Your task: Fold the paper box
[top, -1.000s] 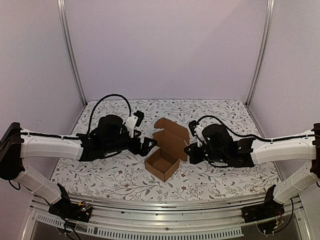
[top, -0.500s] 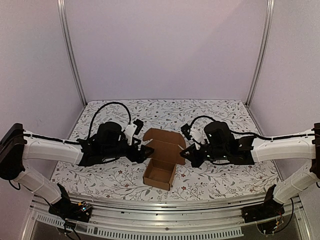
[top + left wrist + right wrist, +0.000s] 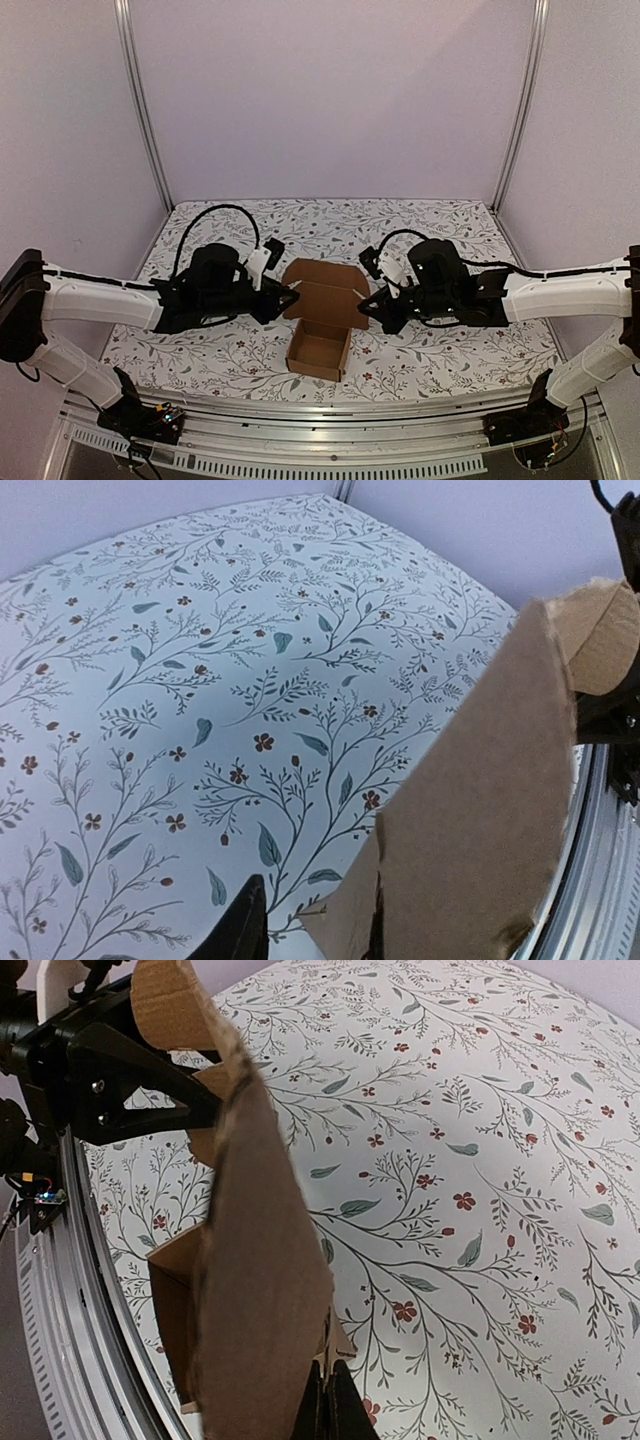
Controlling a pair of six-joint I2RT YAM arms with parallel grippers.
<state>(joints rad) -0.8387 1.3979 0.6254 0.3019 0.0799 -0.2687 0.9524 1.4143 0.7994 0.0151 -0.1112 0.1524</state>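
Brown paper box point(image 3: 322, 322) sits between left tool point(image 3: 290, 297) and lid-pinching right tool point(image 3: 366, 305).

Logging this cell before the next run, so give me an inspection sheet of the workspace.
Surface: floral tablecloth, flat.
Job's things: paper box, tray upright, lid raised open.
Clutter: nothing seen.
Grippers: left gripper at the lid's left edge, jaws apart around cardboard; right gripper pinching the lid's right edge.
Cables: black cables loop above both wrists, clear of the box.
Surroundings: plain walls, metal frame posts.
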